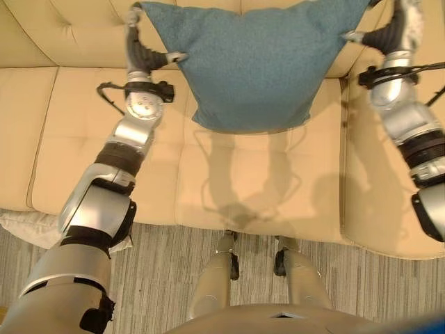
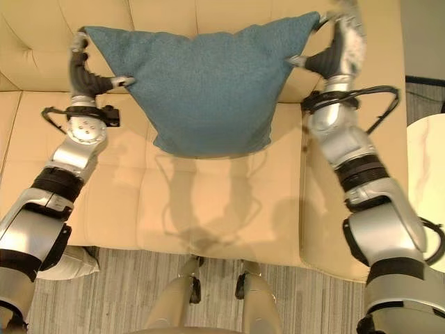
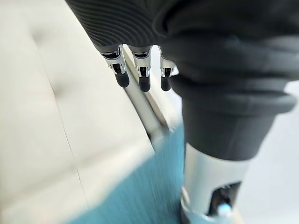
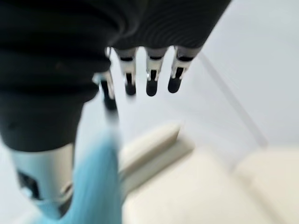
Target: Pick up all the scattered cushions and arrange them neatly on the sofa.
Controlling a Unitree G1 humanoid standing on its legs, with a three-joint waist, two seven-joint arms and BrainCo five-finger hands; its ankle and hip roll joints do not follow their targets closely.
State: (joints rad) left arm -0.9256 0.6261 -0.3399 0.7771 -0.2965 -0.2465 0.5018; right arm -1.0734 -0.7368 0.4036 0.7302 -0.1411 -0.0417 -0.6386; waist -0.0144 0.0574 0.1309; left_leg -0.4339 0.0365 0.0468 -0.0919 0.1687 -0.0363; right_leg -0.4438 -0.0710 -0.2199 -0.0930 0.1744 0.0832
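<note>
You have the teal cushion (image 2: pixel 205 87) between both hands over the cream sofa (image 2: pixel 208 202), its lower edge hanging above the middle seat. Your left hand (image 2: pixel 82 73), at ten o'clock, is open at the cushion's upper left corner; your right hand (image 2: pixel 334 52), at two o'clock, is open at its upper right corner. A pale cushion (image 1: pixel 21 226) is lying on the floor at eight o'clock.

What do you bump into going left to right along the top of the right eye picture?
Left hand → blue cushion → right hand, all in front of the sofa.
</note>
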